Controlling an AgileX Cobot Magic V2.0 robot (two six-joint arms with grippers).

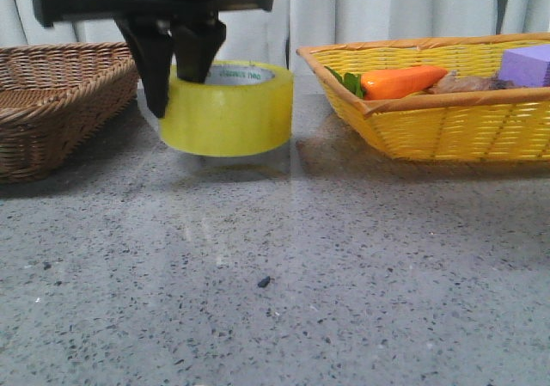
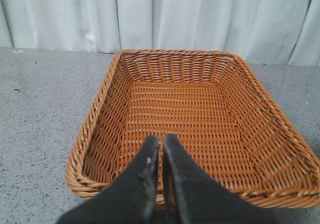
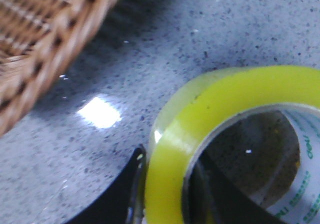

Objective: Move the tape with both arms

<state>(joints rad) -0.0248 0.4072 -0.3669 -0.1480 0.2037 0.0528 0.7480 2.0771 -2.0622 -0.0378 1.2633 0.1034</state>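
The right fingers (image 1: 176, 64) were clamped across the wall of the tape (image 1: 228, 108), one finger outside and one inside its core, holding it lifted clear of the table (image 1: 275, 300), probably to set it down there. The left fingers (image 2: 161, 156) were pressed together, empty, above the brown basket (image 2: 100, 109).

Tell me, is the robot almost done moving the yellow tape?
Yes, almost. The right gripper has clamped the tape by its wall, one finger inside the core, one outside, above the table between the baskets. The left gripper is shut and holds nothing, above the brown basket, which has nothing in it. Only setting the tape down looks still to come.
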